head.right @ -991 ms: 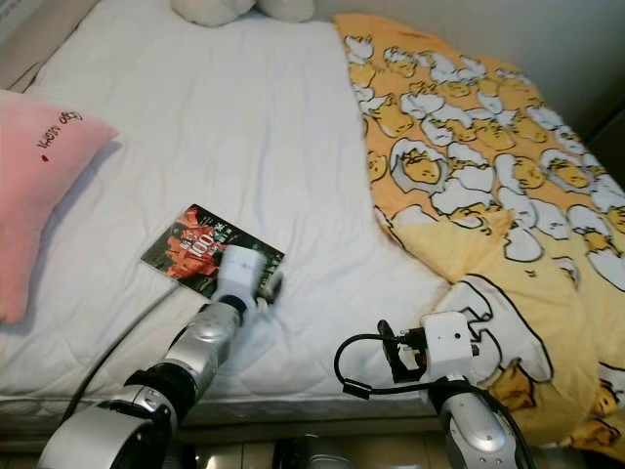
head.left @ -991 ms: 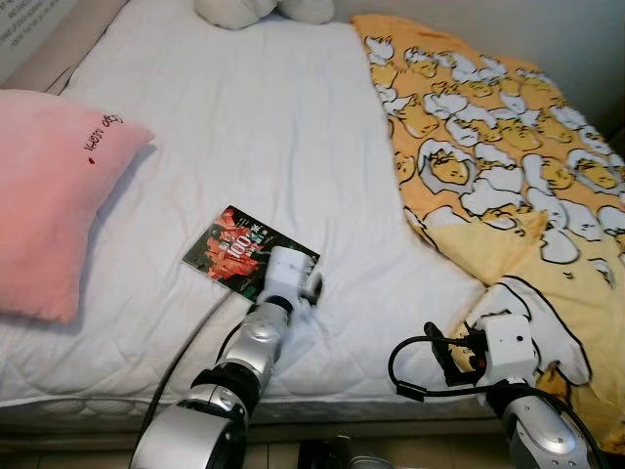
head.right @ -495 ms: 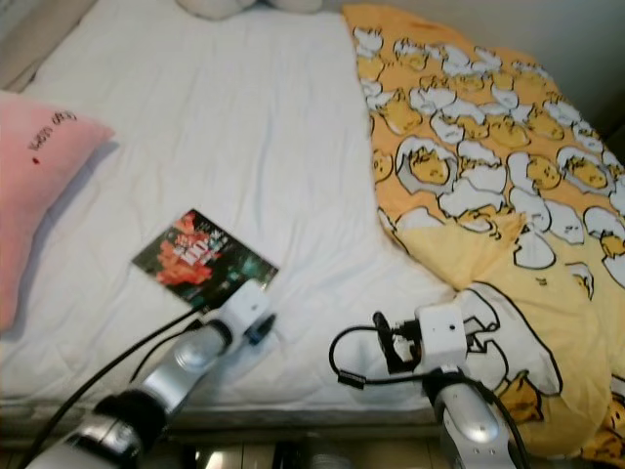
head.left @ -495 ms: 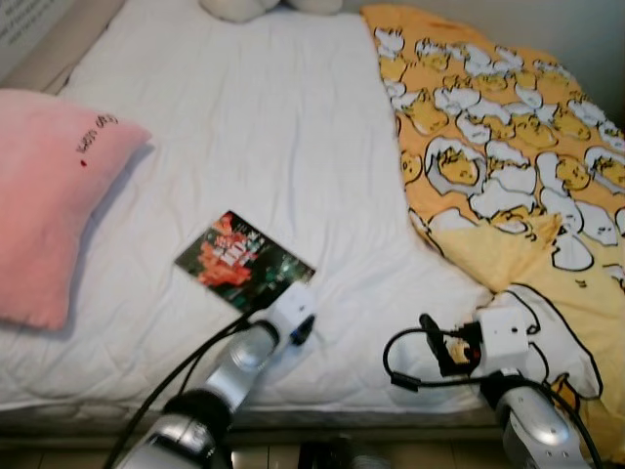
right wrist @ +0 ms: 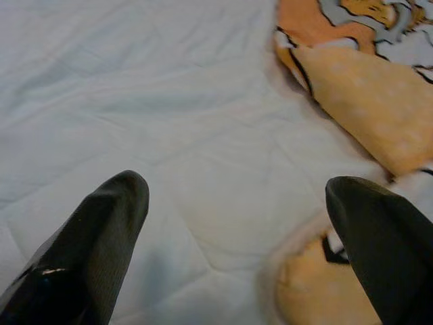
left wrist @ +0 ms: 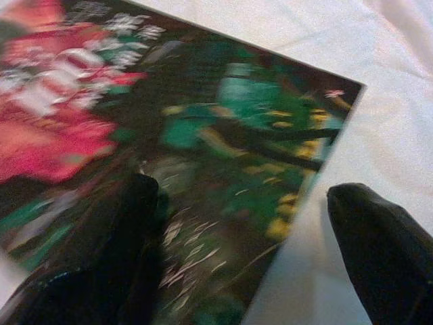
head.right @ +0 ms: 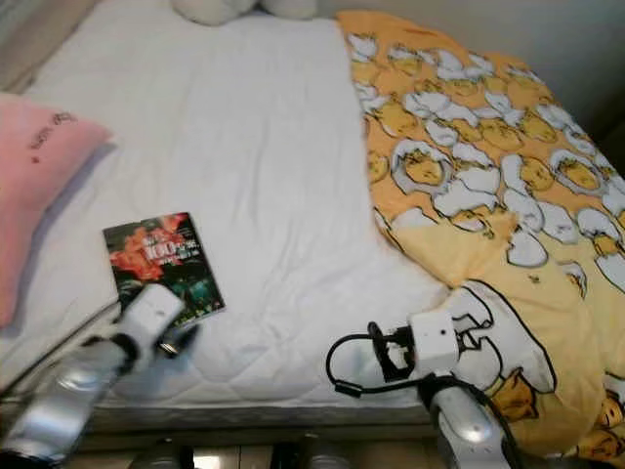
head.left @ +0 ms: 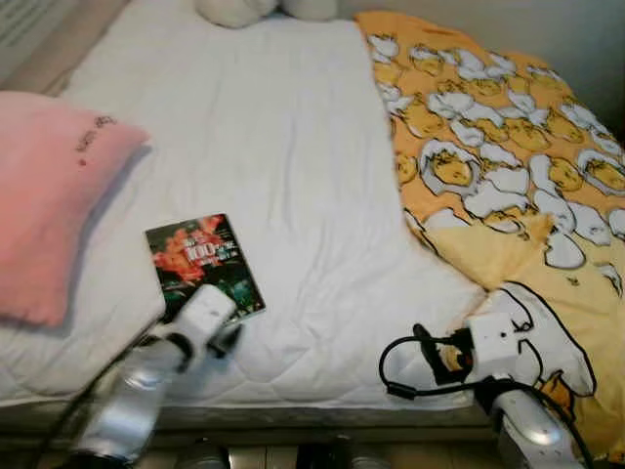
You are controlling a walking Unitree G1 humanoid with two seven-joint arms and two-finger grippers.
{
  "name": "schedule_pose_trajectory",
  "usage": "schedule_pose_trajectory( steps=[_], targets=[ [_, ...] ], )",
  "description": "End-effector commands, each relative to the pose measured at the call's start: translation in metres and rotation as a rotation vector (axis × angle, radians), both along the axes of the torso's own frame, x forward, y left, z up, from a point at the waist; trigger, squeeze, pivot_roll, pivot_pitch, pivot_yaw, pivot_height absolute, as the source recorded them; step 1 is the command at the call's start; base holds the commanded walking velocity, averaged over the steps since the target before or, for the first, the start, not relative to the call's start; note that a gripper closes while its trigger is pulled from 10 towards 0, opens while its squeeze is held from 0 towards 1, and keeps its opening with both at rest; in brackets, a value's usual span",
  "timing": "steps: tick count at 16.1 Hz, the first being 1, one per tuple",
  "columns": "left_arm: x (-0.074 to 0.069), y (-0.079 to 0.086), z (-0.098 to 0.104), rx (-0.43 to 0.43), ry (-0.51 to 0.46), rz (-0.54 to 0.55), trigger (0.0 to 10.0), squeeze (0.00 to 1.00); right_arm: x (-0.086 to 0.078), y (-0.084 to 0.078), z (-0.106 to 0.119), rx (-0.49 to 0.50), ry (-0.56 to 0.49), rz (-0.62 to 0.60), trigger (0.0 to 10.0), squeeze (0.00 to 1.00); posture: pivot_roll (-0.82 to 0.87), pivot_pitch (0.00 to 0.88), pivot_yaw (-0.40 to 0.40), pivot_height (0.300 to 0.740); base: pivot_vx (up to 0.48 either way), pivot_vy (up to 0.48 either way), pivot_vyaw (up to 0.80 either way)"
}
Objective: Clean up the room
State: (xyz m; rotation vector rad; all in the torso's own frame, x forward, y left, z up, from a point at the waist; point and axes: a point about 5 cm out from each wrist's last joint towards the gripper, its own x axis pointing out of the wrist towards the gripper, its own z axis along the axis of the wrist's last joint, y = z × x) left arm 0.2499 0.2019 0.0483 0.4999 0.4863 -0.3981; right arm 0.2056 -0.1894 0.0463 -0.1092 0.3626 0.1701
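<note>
1. From the head camera's left eye I see the bed (head.left: 283, 147) with its white quilted cover, and I take the book (head.left: 203, 262) as my landmark: it lies flat near the front edge of the bed. A pink pillow (head.left: 49, 195) sits to the left of the book, and a yellow patterned blanket (head.left: 508, 176) is spread well to the right of it. My left end effector (head.left: 210, 318) is at the book's near corner. The right end effector (head.left: 493, 342) hangs well to the right of the book, over the near edge of the blanket.

2. The right eye gives the same layout: the book lies flat and unlifted, and a pale soft toy (head.right: 210, 8) rests far beyond it at the head of the bed.

3. The left wrist camera looks at a slant onto the book's red and green cover. The left end effector is spread open, one finger over the cover and the other over the white sheet just past the book's edge, so the edge sits between them. Nothing is gripped yet.

4. The right wrist camera shows the right end effector open and empty above the sheet, with the blanket's edge just beside one finger.

5. My read: I am on the step of picking up the book. Next I would need to work one finger under the edge, since the book lies flush on soft bedding, then close and lift.
</note>
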Motion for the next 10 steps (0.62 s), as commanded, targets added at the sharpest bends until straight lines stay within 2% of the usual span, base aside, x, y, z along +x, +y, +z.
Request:
schedule_pose_trajectory(
  steps=[1,3,4,5,7,8,9,10],
  targets=[
    [0.002,-0.016,0.014,-0.122,-0.039,-0.018,10.0,0.00,0.003,-0.006,-0.001,-0.031,0.002,0.008,10.0,0.00,0.10,0.092,-0.232,0.728,0.000,0.000,0.00],
    [0.011,-0.039,0.045,-0.407,-0.153,0.051,10.0,0.00,0.007,-0.002,-0.002,-0.029,0.001,0.026,10.0,0.00,0.10,0.091,-0.240,0.728,0.000,0.000,0.00],
    [0.015,-0.040,0.051,-0.444,-0.190,0.078,10.0,0.00,0.008,-0.001,-0.002,-0.028,0.000,0.033,10.0,0.00,0.10,0.090,-0.241,0.728,0.000,0.000,0.00],
    [0.021,-0.031,0.048,-0.459,-0.188,0.162,10.0,0.00,0.008,0.000,-0.003,-0.026,-0.002,0.039,10.0,0.00,0.10,0.091,-0.242,0.728,0.000,0.000,0.00],
    [0.027,-0.012,0.027,-0.406,-0.148,0.288,10.0,0.00,0.009,0.004,-0.002,0.006,-0.010,0.057,10.0,0.00,0.10,0.091,-0.242,0.728,0.000,0.000,0.00],
    [0.028,0.005,0.003,-0.356,-0.101,0.439,10.0,0.00,0.009,0.015,0.002,0.108,-0.022,0.119,10.0,0.00,0.09,0.090,-0.242,0.728,0.000,0.000,0.00],
    [0.027,0.008,-0.005,-0.379,-0.087,0.493,10.0,0.00,0.007,0.023,0.002,0.194,0.000,0.170,10.0,0.00,0.08,0.088,-0.240,0.728,0.000,0.000,0.00],
    [0.029,0.010,-0.007,-0.384,-0.118,0.528,10.0,0.00,0.001,0.031,-0.003,0.307,0.089,0.234,10.0,0.00,0.07,0.087,-0.238,0.728,0.000,0.000,0.00]
  ],
)
